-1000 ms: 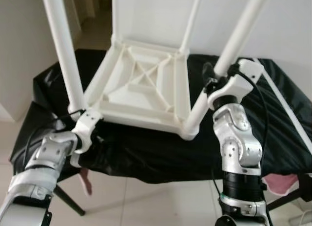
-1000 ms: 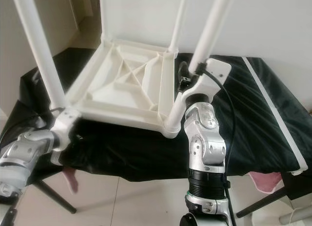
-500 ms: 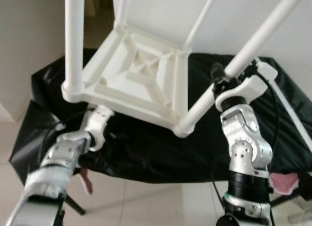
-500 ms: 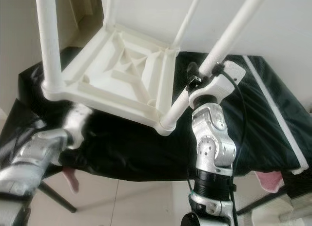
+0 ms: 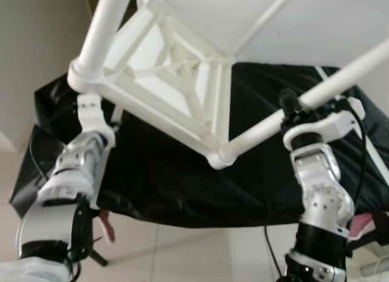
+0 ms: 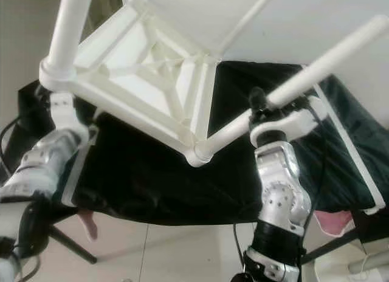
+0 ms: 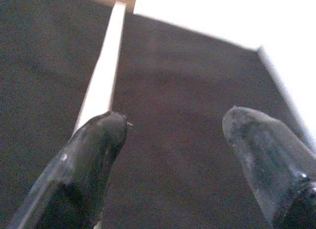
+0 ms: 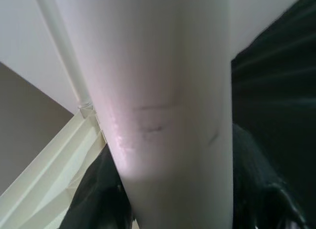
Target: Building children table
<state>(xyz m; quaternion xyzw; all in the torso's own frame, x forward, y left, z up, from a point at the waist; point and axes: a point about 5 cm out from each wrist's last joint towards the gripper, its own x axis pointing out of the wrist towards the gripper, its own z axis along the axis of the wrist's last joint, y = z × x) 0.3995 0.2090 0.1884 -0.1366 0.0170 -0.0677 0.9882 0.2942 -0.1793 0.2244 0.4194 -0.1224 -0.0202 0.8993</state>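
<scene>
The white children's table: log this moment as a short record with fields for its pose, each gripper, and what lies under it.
table: white children's table, upside-down and tipped, underside ribs facing the camera, legs pointing up and outward
right gripper: right gripper clamped around the near-right leg, partway along it
left gripper: left gripper below the near-left corner socket, jaws apart, nothing between them in the left wrist view
underneath: black cloth covering a work surface
</scene>
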